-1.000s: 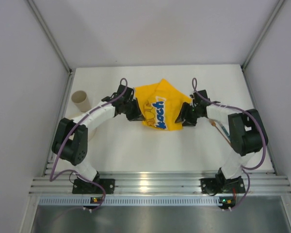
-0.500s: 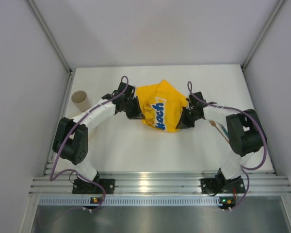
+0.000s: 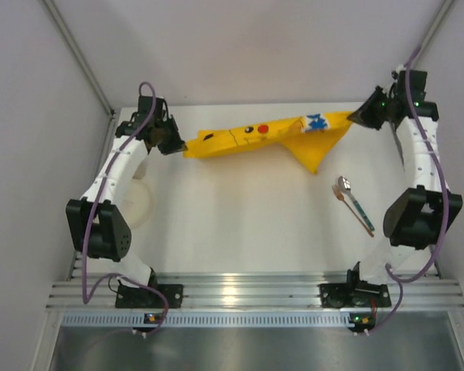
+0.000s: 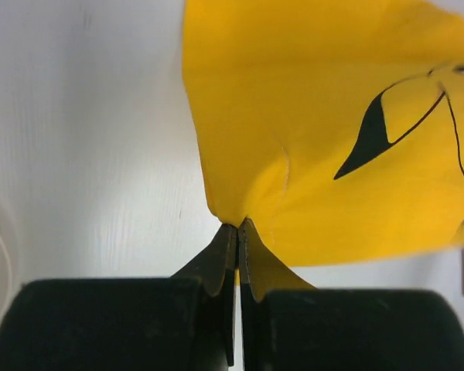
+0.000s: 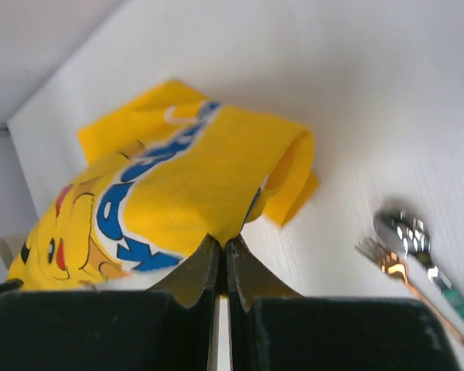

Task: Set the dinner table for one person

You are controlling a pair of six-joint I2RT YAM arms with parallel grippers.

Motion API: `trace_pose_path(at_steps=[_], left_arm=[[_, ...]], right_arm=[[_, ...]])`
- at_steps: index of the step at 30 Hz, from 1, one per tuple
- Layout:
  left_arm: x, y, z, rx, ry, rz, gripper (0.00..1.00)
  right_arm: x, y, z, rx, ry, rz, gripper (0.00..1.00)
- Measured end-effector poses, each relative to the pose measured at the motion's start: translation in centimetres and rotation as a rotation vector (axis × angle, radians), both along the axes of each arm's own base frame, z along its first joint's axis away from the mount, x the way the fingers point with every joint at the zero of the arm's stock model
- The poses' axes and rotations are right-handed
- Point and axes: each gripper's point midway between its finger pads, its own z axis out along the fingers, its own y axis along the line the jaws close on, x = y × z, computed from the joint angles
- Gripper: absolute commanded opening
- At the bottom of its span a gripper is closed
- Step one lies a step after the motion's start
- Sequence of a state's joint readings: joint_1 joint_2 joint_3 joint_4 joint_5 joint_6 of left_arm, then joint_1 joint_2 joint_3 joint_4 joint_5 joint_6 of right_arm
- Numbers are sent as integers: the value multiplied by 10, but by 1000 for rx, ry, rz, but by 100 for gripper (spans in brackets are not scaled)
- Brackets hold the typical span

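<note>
**Yellow mat (image 3: 247, 137) stretched, not yet laid**

I have my left gripper (image 3: 172, 141) clenched on one corner and my right gripper (image 3: 361, 117) on the other. The mat hangs taut over the far table (image 3: 240, 232). By my judgement, laying it flat remains, then the plate (image 3: 141, 202) and cutlery (image 3: 354, 205).
</note>
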State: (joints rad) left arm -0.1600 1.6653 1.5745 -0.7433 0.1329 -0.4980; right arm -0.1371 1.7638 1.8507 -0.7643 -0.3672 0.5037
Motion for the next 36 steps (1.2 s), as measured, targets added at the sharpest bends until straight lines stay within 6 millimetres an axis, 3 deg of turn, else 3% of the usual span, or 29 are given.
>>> trace_pose_path(at_steps=[1,3,5,7,10,13,17,18,19,20,22,23,24,29,33,36], left_arm=[[-10,3,-3,-4,8,-2,0],[-43,6,-18,22,54,-13,0],[-83,11,-37,37,112,-18,0],[-120,19,-55,47,175,-4,0],[-161,26,-74,44,224,19,0],[-187,30,-91,38,261,41,0],[-198,30,-107,30,329,68,0],[-197,30,-109,28,340,74,11],[-198,30,-111,28,354,79,25],[-198,30,-114,27,370,87,55],[-199,29,-118,25,394,98,82],[-200,29,-119,23,399,103,97],[-200,30,-118,26,402,110,98],[-186,34,-93,37,331,137,98],[-164,40,-64,60,233,162,98],[-149,55,-47,120,176,233,98]], right_arm=[[-20,-7,-19,18,59,-19,0],[-63,4,-67,38,207,-13,0],[-109,30,-115,44,354,36,0],[-155,59,-150,35,477,116,0],[-215,88,-171,9,566,231,0],[-244,84,-171,-10,556,243,0],[-261,75,-183,-52,571,246,0],[-266,72,-191,-68,592,244,9],[-271,69,-197,-80,616,242,25],[-275,67,-202,-91,635,237,62],[-281,63,-210,-108,670,238,99],[-281,62,-210,-116,674,240,100],[-281,61,-211,-120,675,238,100],[-276,58,-198,-142,653,232,100],[-251,61,-163,-142,533,228,100],[-237,65,-141,-130,457,230,100]])
